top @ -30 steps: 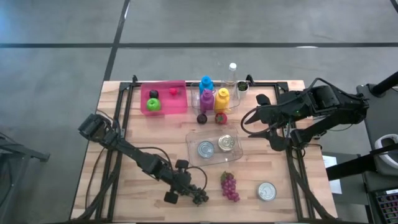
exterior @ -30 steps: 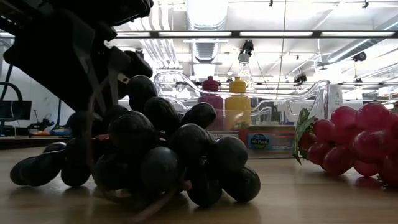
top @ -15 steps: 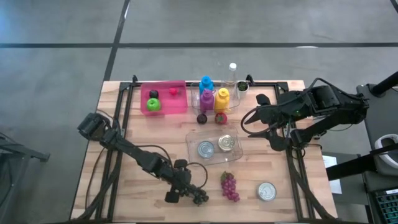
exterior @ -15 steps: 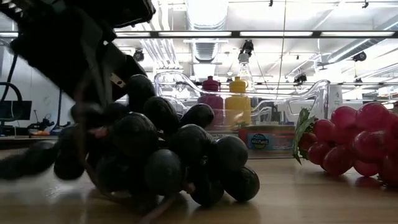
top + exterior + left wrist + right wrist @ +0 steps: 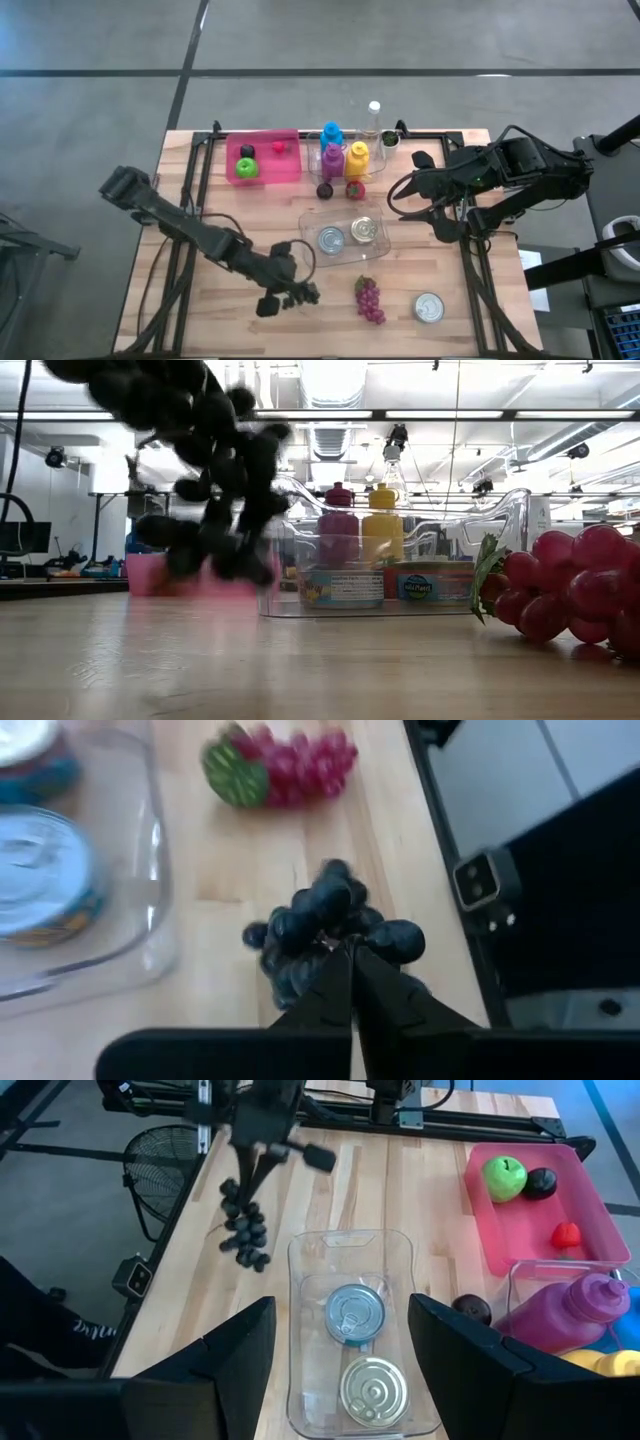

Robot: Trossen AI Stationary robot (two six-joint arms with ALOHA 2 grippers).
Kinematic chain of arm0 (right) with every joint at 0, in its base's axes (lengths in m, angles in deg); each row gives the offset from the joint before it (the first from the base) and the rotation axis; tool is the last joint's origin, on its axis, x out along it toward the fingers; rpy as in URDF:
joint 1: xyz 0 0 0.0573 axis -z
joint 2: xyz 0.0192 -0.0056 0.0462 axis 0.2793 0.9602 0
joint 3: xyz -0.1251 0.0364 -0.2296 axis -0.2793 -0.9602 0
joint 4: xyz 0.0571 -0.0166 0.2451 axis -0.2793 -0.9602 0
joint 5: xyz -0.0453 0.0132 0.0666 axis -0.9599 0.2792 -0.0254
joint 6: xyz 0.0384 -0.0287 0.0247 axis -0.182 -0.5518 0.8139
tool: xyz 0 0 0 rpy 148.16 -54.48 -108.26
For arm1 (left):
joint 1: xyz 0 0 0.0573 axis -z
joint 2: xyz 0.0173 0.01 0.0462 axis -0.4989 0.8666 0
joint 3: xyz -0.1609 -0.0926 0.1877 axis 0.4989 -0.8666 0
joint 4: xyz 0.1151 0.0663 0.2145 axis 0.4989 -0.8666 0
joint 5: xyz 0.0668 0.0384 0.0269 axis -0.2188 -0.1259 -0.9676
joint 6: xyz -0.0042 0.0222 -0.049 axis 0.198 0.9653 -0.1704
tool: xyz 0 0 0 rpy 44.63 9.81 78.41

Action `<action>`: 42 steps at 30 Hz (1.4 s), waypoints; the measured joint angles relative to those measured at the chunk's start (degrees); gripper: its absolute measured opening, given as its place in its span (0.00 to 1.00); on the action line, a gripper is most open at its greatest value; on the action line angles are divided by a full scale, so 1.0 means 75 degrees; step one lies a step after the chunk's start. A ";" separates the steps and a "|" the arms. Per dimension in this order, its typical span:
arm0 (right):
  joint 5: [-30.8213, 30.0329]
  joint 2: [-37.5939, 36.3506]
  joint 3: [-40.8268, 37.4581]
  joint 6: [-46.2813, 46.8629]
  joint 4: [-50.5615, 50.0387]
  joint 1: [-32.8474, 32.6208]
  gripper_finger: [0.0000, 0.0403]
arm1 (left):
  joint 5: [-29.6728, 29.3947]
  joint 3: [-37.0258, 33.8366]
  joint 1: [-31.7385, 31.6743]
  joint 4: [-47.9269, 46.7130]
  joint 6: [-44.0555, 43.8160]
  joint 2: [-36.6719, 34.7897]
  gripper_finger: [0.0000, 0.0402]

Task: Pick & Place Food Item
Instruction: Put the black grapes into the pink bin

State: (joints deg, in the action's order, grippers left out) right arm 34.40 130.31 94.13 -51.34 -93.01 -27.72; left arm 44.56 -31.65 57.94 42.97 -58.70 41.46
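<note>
The left gripper's [image 5: 350, 955] fingers are pinched nearly together on the stem of the dark grape bunch [image 5: 330, 925], which hangs clear of the counter [image 5: 230, 210] below them. From where I stand the bunch [image 5: 205, 470] looks light but loose: a floppy cluster dangling from a thin stalk, likely to swing with any quick turn (individual grapes could drop off, though I can't tell how firmly they sit). The stem is the sensible hold; squeezing the fruit itself would let it roll or bruise.

Just beside the hanging bunch is the clear tray [image 5: 345, 238] with two tins, and near it on the counter lie the red grapes [image 5: 369, 300]. The near counter edge is close under the left gripper. Open room lies across the bare wood toward the pink bin [image 5: 264, 158], well apart at the far side. The right gripper [image 5: 340, 1365], fingers partly open and empty, waits above the counter's right side.
</note>
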 joint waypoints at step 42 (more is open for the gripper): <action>-0.0057 0.0000 0.0001 -0.0460 0.0016 0.0002 0.56 | -0.6546 -0.0044 -0.3538 -0.2690 -0.0286 -0.3910 0.00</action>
State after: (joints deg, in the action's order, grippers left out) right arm 33.98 130.31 94.14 -54.80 -92.89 -27.71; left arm -4.53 -31.97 31.41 22.80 -60.85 12.14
